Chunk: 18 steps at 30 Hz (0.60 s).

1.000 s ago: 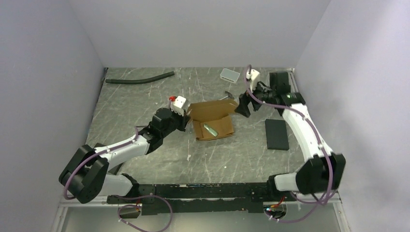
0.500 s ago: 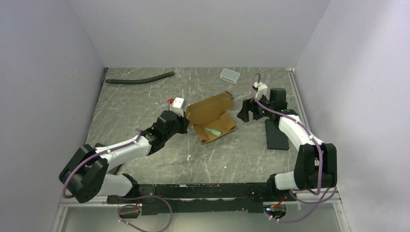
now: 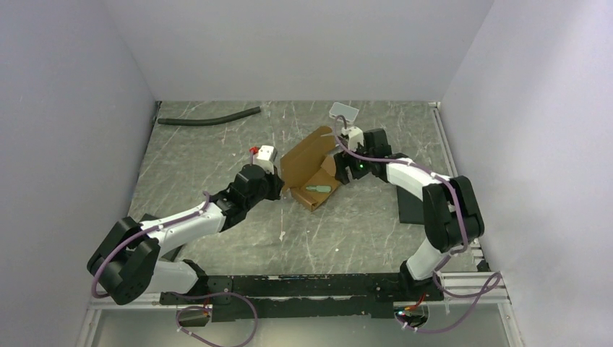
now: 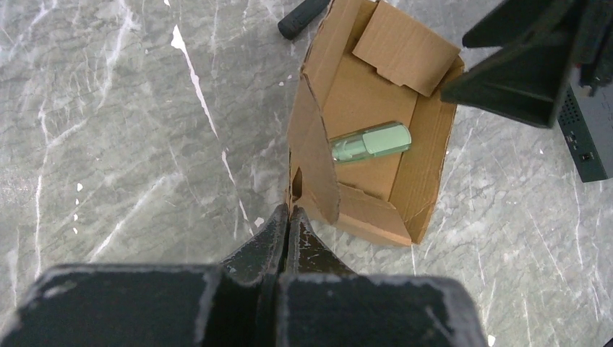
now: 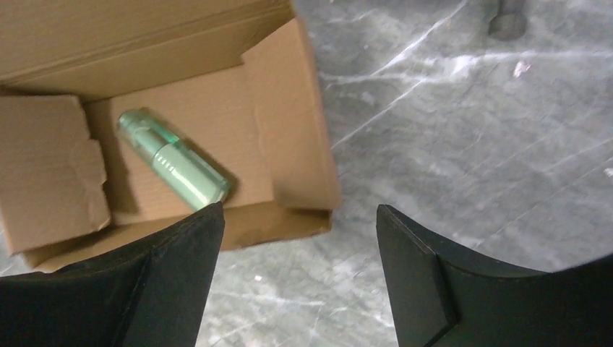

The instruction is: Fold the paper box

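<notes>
Grey marbled desk (image 3: 217,144) holds the paper box (image 3: 311,170), a green tube (image 4: 370,142) inside. Stretched low, the left end effector (image 4: 289,217) grips its wall; the right end effector (image 5: 300,211) hovers above, jaws spread.

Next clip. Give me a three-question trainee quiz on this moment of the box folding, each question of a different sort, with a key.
1. True or false: the green bottle lies outside the paper box.
2. The right gripper is: A) open, over the box's edge; B) shut on the box; C) shut on the bottle.
3. What is the left gripper pinching?
Key: 1 false, it lies inside the box; 2 A; 3 the box's side wall.
</notes>
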### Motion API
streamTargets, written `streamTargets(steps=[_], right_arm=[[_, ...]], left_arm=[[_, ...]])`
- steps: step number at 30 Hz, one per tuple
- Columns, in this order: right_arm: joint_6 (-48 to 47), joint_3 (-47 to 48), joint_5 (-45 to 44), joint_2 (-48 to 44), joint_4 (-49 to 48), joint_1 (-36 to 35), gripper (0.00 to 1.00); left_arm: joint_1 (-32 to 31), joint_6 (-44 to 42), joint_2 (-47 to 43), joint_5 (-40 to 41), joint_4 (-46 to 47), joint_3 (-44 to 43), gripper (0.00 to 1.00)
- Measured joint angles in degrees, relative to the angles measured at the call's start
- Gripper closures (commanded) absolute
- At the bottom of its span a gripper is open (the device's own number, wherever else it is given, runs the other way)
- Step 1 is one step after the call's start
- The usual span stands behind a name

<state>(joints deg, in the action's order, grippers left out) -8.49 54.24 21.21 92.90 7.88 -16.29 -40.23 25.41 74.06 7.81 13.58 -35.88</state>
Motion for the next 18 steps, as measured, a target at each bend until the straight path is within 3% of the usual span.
streamTargets(steps=[7, 18], right_arm=[[-3.3, 5.2, -4.4, 3.6, 0.1, -1.7, 0.19], [-11.2, 11.0, -0.9, 10.4, 2.6, -3.0, 0.38]], left_arm=[[-0.1, 0.0, 0.0, -0.5, -1.1, -0.6, 1.00], [-0.1, 0.3, -0.1, -1.7, -1.7, -0.8, 1.00]])
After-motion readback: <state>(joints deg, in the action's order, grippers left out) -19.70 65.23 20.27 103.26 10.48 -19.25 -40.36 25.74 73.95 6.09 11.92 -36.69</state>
